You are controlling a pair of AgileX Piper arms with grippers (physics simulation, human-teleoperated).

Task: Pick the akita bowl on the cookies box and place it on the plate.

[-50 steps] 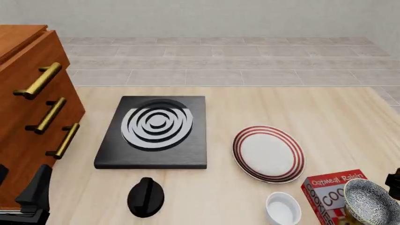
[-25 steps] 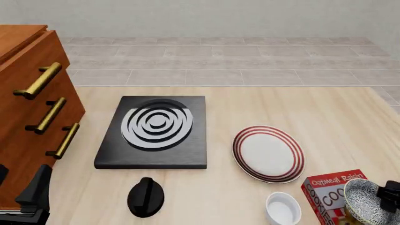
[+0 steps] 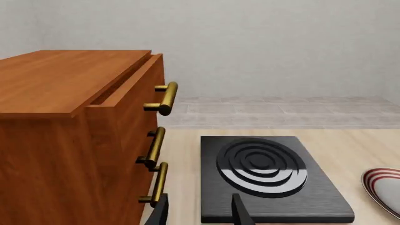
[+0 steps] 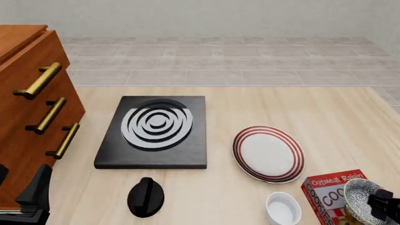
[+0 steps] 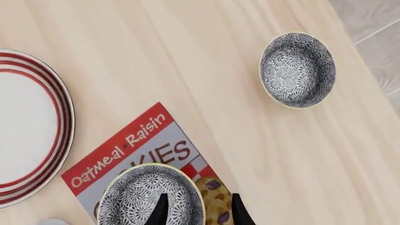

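Note:
The akita bowl (image 5: 140, 199), speckled black and white, rests on the red cookies box (image 5: 128, 145) at the table's near right corner; the front view shows this bowl (image 4: 361, 196) on the box (image 4: 326, 187) too. My right gripper (image 5: 198, 213) hangs open over it, one finger above the bowl's inside and the other outside its rim. The plate (image 4: 269, 153), white with red rings, lies just left of and beyond the box. My left gripper (image 3: 198, 213) is open with nothing between its fingers, low at the near left beside the cabinet.
A second speckled bowl (image 5: 297, 69) sits on bare table in the right wrist view. A plain white bowl (image 4: 282, 208) stands left of the box. A black stove (image 4: 153, 131), a black knob (image 4: 145, 197) and a wooden cabinet (image 4: 31, 108) occupy the left half.
My right gripper has come in from the right edge and now hangs over the speckled bowl's right rim. The left arm and all objects are unmoved.

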